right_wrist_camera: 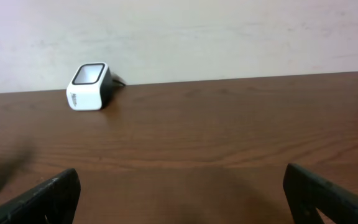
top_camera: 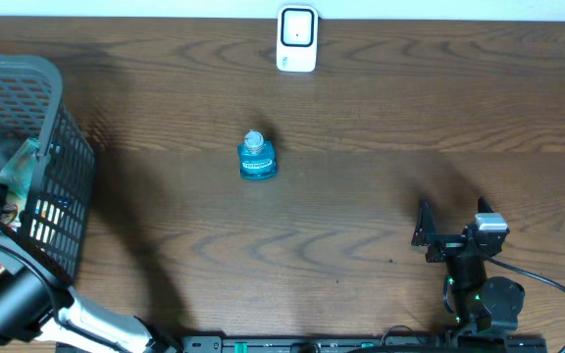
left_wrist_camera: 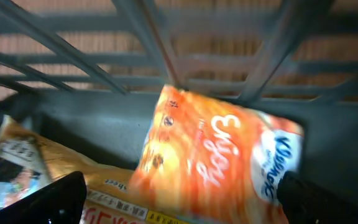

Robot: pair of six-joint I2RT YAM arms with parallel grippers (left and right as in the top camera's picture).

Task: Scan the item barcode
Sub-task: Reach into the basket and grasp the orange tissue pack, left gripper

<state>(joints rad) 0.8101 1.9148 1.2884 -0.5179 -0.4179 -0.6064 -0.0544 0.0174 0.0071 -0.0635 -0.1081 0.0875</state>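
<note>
A white barcode scanner [top_camera: 297, 39] stands at the table's far edge, also seen in the right wrist view as the scanner [right_wrist_camera: 87, 87]. A small blue bottle [top_camera: 257, 157] stands upright in the middle of the table. My left gripper [left_wrist_camera: 185, 205] is inside the basket, open, its fingers either side of an orange tissue packet [left_wrist_camera: 216, 155] that leans on the basket wall; whether they touch it I cannot tell. My right gripper [top_camera: 452, 224] rests open near the front right, nothing between its fingers [right_wrist_camera: 42, 202].
A grey mesh basket [top_camera: 27, 69] stands at the left edge with several packets inside, among them a yellow-brown packet [left_wrist_camera: 55, 168]. The right arm's cable [top_camera: 557, 289] runs off at the front right.
</note>
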